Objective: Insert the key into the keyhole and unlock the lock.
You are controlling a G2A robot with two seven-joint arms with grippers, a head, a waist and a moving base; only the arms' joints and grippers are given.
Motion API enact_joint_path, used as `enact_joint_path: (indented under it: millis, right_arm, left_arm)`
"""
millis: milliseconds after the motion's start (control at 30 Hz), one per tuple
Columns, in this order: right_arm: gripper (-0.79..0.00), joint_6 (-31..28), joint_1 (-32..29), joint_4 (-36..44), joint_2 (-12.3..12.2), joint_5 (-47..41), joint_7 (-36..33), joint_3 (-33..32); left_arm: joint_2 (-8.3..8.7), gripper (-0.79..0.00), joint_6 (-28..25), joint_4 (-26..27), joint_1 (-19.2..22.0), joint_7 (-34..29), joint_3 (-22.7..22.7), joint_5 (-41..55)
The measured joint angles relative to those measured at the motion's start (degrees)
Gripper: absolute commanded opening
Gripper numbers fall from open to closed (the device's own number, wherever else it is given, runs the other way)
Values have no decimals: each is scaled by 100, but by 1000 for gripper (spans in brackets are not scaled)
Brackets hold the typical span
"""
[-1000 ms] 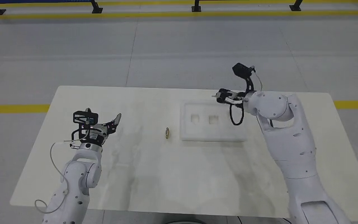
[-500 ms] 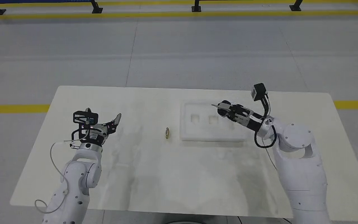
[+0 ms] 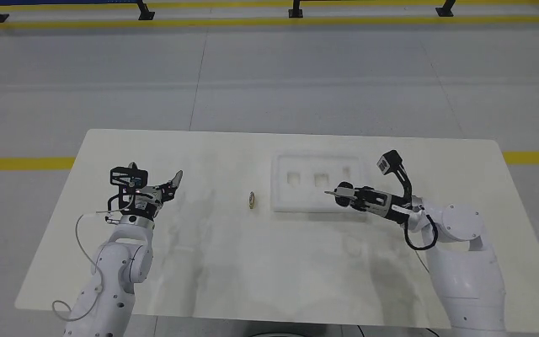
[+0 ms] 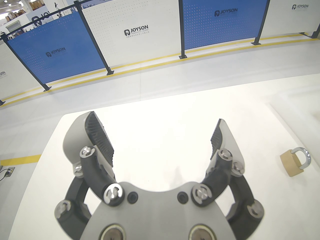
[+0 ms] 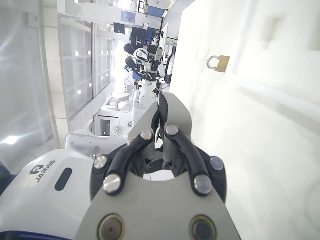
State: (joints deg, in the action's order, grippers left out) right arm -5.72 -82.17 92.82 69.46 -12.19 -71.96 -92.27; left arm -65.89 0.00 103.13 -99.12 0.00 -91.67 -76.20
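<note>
Waiting on insertion: lock [image 3: 252,200] lies untouched mid-table [image 3: 210,270], just beside tray [image 3: 282,202] left edge. R gripper [image 3: 339,193] pinched shut over tray's near edge, thin sliver at tip, prob. the key [image 3: 328,192]. L gripper [image 4: 155,123] wide open nr table's left edge. Insert + turn not yet done.

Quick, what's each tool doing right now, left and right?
Left tool: open, holding nothing.
Right tool: closed; holding something thin, probably the key.

White table [image 3: 210,253] bears a brass padlock [image 3: 252,200] just beside a foam tray [image 3: 290,200]
</note>
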Motion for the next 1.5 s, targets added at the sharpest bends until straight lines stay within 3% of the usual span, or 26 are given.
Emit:
enact_joint_path:
  millis: [367,567,833,1133,1500]
  right_arm:
    - [-785,3,12,6,-11,37,14,-8]
    - [-785,3,12,6,-11,37,14,-8]
    - [-785,3,12,6,-11,37,14,-8]
    - [-785,3,12,6,-11,37,14,-8]
    - [-785,3,12,6,-11,37,14,-8]
  left_arm:
    - [-21,0,-114,76,59,-16,86,230]
    - [-80,0,-578,199,379,-156,662,500]
    - [-187,0,-1119,-52,1100,-1080,1736,641]
    - [-300,0,-883,-294,1438,-2133,2535,625]
    - [-328,0,-524,-579,1516,-2539,2692,227]
